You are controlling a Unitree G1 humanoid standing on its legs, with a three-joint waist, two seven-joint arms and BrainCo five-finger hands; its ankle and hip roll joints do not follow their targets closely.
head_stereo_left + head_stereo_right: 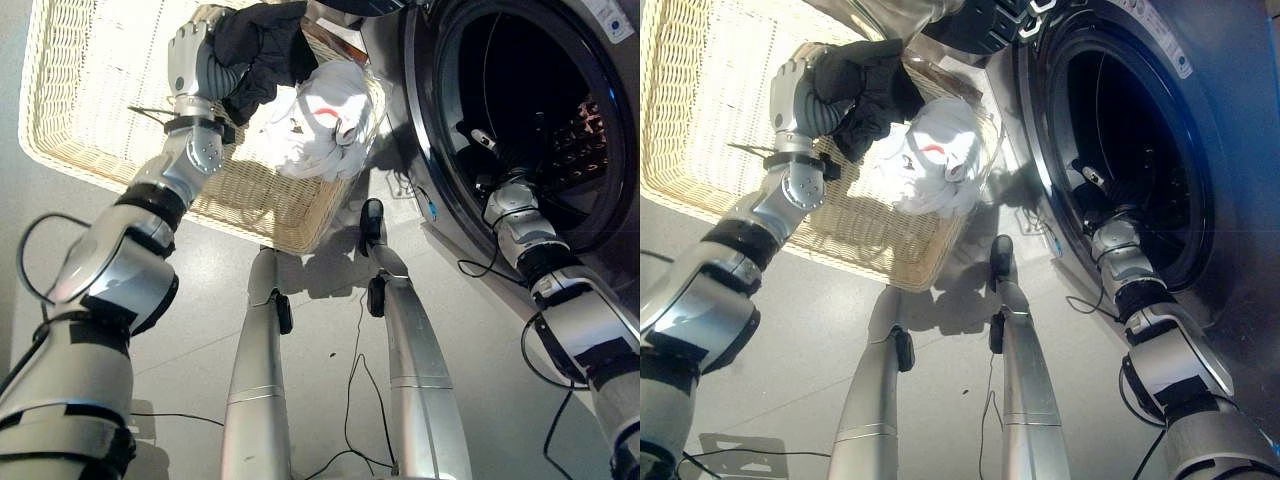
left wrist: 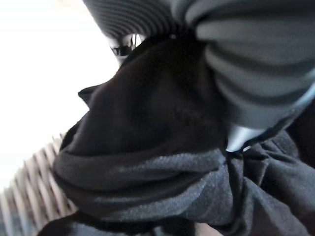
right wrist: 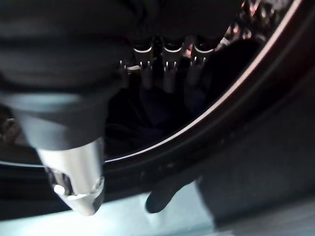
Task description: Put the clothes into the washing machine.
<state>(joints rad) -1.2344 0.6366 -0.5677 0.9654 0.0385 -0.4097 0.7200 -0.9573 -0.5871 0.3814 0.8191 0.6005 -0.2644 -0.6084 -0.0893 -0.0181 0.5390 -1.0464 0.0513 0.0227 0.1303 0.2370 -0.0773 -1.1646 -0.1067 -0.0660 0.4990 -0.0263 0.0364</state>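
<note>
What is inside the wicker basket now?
A white garment lies in the wicker basket. The left robot hand holds a black garment above it. Anything beneath the white garment is covered.

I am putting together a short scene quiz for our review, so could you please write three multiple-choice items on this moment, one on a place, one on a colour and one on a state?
1. Where is the right hand?
A. inside the washing machine drum opening
B. over the wicker basket
C. on the floor

2. What colour is the garment at the left hand?
A. white
B. black
C. red

3. What is the state of the washing machine's door opening?
A. shut
B. open
C. covered by the basket

Answers: 1 A, the right arm reaches past the round rim into the dark drum. 2 B, black cloth bunches at the left hand above the basket, beside a white garment lying in it. 3 B, the drum interior shows through the opening.
</note>
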